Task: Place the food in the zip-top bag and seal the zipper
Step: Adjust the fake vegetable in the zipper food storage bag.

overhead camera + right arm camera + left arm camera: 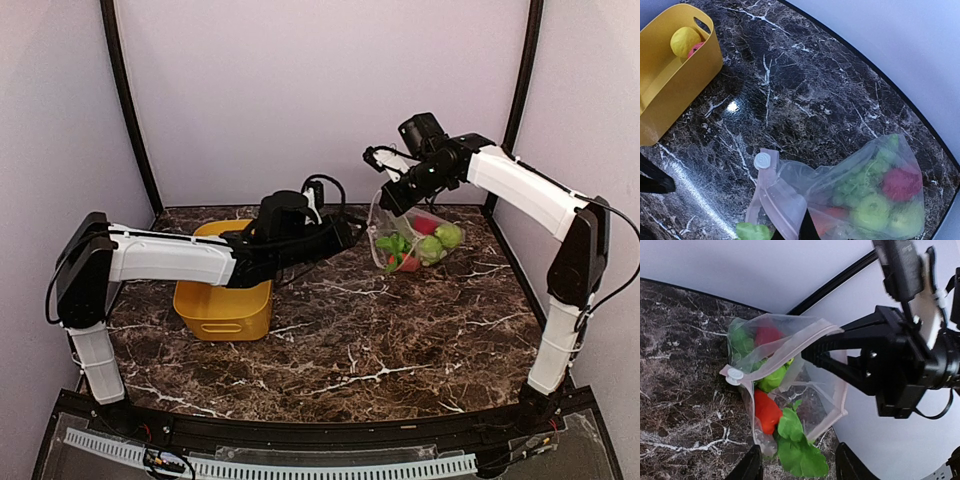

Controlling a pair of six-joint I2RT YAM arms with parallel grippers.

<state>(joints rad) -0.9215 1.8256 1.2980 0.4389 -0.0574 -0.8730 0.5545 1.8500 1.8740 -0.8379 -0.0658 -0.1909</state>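
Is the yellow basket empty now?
No: the right wrist view shows a lemon and a red piece beside it inside the yellow basket.

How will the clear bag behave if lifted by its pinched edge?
Likely floppy: the zip-top bag creases and sags where the right tool pinches it. Probably end-heavy, with food bunched at the closed end. Leafy greens at the open mouth may slip out.

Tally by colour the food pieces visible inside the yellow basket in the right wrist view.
Yellow: 1, the lemon
Pink-red: 1, a piece partly hidden behind the basket's rim
Total: 2 visible in the yellow basket
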